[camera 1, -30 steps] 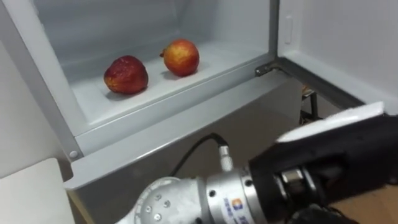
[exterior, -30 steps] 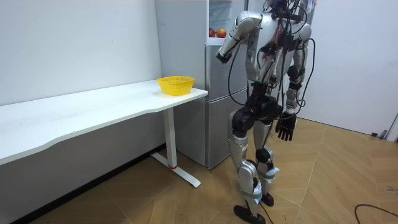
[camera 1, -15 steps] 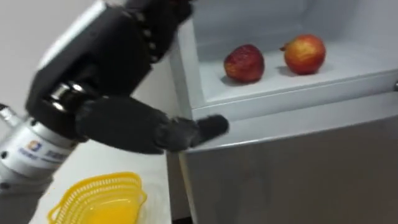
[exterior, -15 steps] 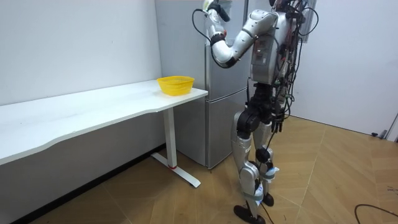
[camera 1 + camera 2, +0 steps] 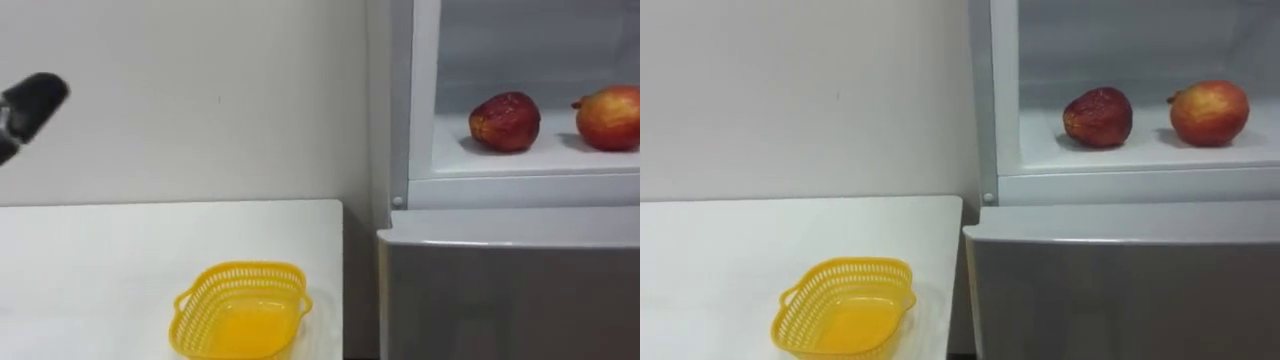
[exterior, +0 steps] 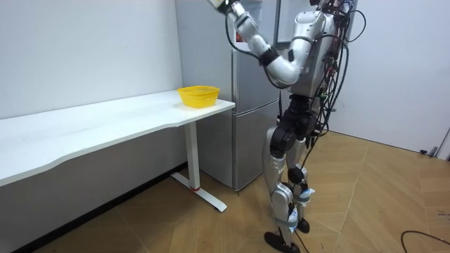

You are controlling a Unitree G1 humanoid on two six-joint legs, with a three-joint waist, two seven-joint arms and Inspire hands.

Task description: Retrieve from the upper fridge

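Apples, two in number, lie on the white shelf (image 5: 520,160) of the fridge's (image 6: 246,105) open upper compartment: a dark red apple (image 5: 506,121) towards the robot's left and a red-and-yellow apple (image 5: 608,117) just beside it on the right, the two apart and neither touched by a hand. A dark part of the left hand (image 5: 35,100) shows at the left edge of the left eye view, before the pale wall and well apart from both apples; whether that hand is spread or closed cannot be told. Below the compartment is the grey lower door (image 5: 510,290), closed. A yellow plastic basket (image 5: 240,268), with nothing in it, sits on the white table (image 5: 100,270) near the table's fridge-side edge. In the room view the robot stands upright close before the fridge, left arm raised high.
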